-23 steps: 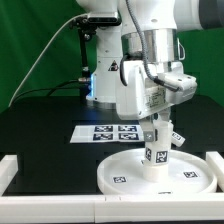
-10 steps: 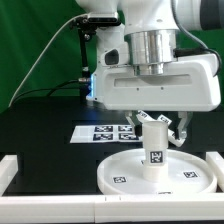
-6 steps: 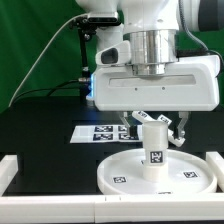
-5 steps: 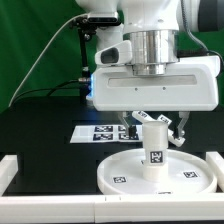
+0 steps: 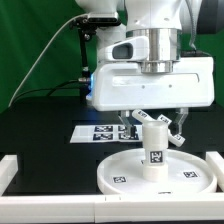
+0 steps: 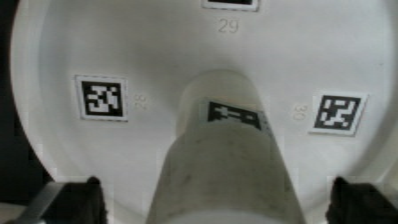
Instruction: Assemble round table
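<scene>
The round disc (image 5: 125, 176) lies flat on the black table near the front, with square tags on its face. The thick cylindrical leg (image 5: 156, 152) stands on the disc's middle, a tag on its side. My gripper (image 5: 154, 128) hangs over the leg's top, open, with one finger on each side and a gap to the leg. In the wrist view the leg (image 6: 222, 150) runs up from the disc (image 6: 107, 50) between my two dark fingertips (image 6: 80, 200); the gripper (image 6: 214, 205) touches nothing. The small flat base piece is in view behind the leg.
The marker board (image 5: 105, 132) lies flat behind the disc. White border rails stand at the front left (image 5: 12, 168) and front right (image 5: 217, 162). The arm's base (image 5: 100, 80) rises at the back.
The gripper held the leg 2.3 s ago; it has since let go, turned about a quarter turn and opened. In the last half second it rose slightly. The leg stays upright.
</scene>
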Controlling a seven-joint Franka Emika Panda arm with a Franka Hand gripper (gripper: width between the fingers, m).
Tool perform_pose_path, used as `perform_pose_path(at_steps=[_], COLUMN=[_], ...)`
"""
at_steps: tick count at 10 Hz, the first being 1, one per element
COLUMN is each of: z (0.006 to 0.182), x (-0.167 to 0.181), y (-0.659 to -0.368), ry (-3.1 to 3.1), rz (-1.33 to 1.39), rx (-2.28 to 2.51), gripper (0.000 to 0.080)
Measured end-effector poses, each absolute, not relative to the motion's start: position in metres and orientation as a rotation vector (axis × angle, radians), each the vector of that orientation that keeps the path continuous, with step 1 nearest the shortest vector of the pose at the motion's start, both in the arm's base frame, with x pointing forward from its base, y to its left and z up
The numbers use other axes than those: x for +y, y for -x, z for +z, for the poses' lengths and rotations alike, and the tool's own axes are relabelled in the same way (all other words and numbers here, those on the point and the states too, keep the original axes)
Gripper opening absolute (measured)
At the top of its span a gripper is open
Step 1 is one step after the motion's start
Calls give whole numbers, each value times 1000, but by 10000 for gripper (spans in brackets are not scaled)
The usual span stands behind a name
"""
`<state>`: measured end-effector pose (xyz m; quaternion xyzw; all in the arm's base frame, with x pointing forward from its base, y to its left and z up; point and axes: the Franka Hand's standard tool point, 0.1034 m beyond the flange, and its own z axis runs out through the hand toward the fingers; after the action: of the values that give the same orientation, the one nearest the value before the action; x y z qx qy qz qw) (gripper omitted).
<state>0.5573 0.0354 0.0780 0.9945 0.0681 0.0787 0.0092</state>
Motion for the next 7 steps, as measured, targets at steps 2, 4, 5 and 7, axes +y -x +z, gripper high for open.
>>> perform_pose_path(at_steps=[2,4,5,7], z=[78,78,77,76], x=[35,35,35,40], y=[-557,-557,-557,-557], ry=[-3120,-3127,-3112,-3044], rz=[247,248,270,326], rx=[64,-205,-365,-761], gripper=[406,406,406,406])
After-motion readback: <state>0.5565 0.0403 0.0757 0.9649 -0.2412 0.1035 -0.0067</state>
